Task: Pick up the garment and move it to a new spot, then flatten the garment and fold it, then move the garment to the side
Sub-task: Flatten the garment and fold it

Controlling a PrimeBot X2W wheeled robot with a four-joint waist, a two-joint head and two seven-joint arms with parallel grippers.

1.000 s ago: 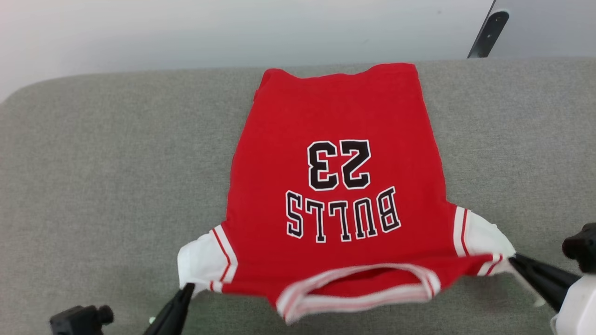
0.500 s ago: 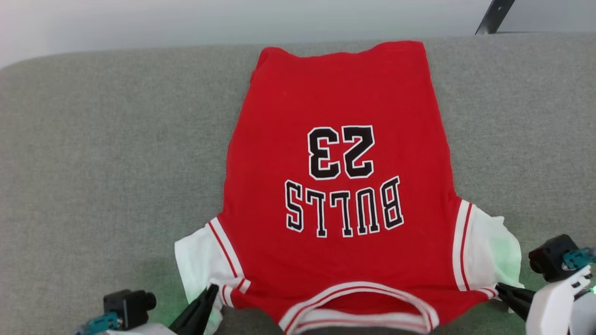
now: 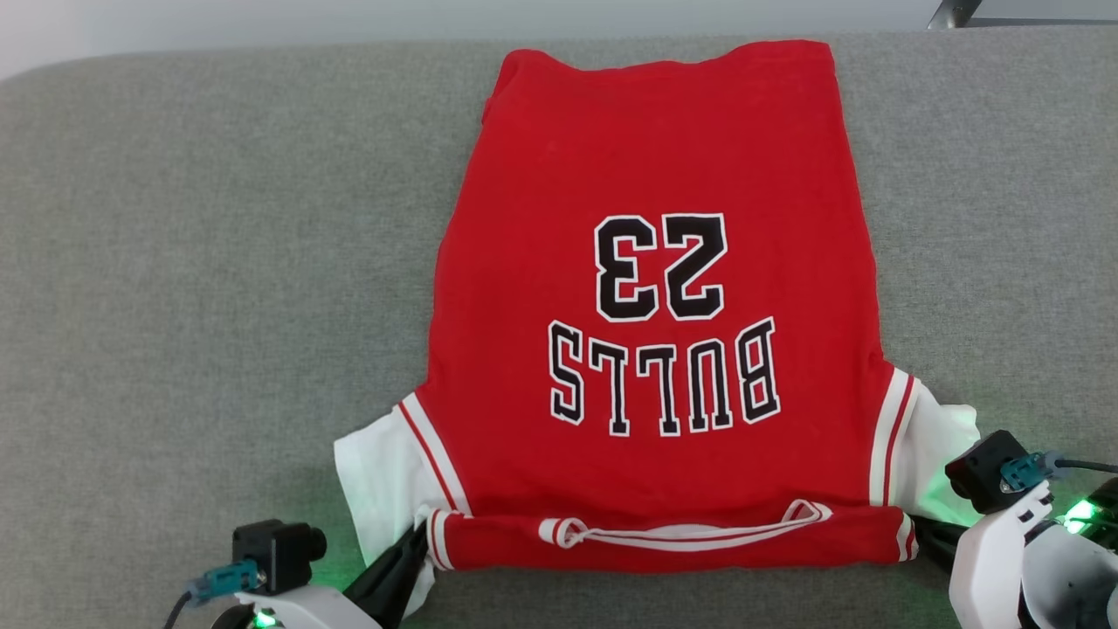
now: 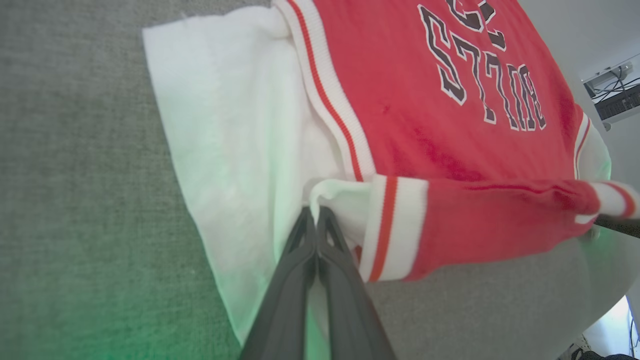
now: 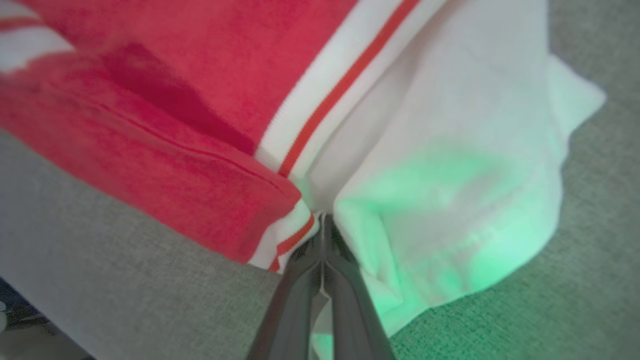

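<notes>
The garment (image 3: 646, 288), a red jersey T-shirt with white sleeves and upside-down black "BULLS 23" lettering, lies spread on the grey surface (image 3: 192, 262), hem at the far edge. Its collar (image 3: 681, 535) edge sits pulled taut into a straight band near me. My left gripper (image 3: 417, 543) is shut on the garment at its left shoulder, where the white sleeve (image 4: 225, 130) meets the striped trim (image 4: 387, 225). My right gripper (image 5: 322, 220) is shut on the garment at the right shoulder, beside the other white sleeve (image 5: 450, 165); in the head view its fingers (image 3: 933, 535) are mostly tucked under cloth.
The grey padded surface stretches wide on both sides of the shirt. Its far edge (image 3: 262, 48) meets a pale wall, and a dark metal leg (image 3: 956, 12) stands at the top right. Green light from the wrists tints the sleeves.
The head camera has tilted down, shifting the picture. Both grippers lowered the shoulders, so the loose, open collar is drawn flat into a straight band.
</notes>
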